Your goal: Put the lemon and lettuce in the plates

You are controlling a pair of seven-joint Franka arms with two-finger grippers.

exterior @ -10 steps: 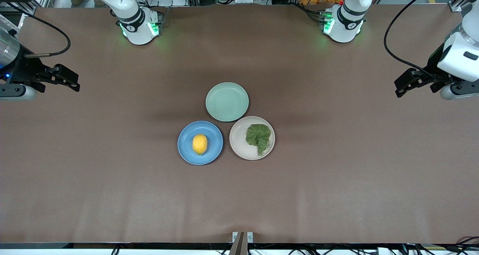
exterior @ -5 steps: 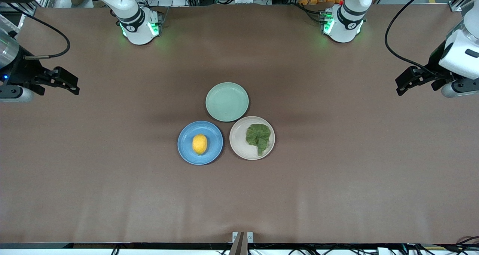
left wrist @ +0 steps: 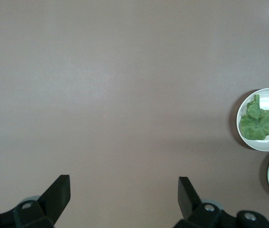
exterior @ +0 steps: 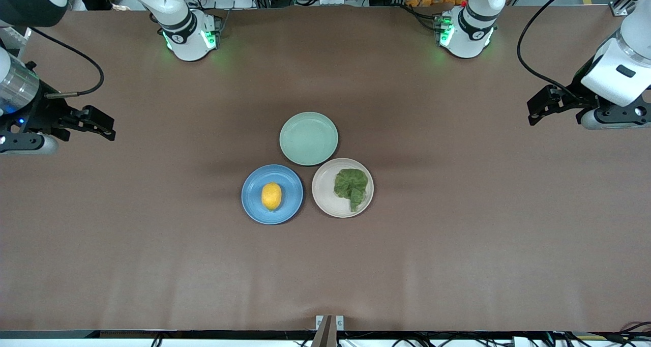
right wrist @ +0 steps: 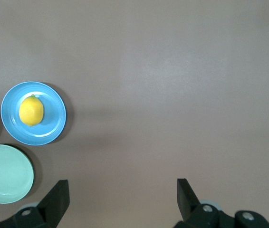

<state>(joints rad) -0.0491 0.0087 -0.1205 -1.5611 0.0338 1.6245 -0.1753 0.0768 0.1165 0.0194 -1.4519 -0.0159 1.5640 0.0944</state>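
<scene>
Yellow lemon [exterior: 271, 196] on blue plate [exterior: 254, 200]; dark green lettuce [exterior: 351, 186] on beige-pink plate [exterior: 325, 197].

Brown desk [exterior: 457, 245]; three plates mid-desk, close together: blue plate [exterior: 254, 204], beige-pink plate [exterior: 325, 199], pale green plate [exterior: 308, 138] farthest from camera.

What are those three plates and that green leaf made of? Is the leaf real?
The blue plate, beige-pink plate and pale green plate look like matte moulded plastic: flat even colour, soft sheen, no glassy glare. The lettuce is wrinkled and veined; whether it is real or a rubbery replica cannot be told.
</scene>
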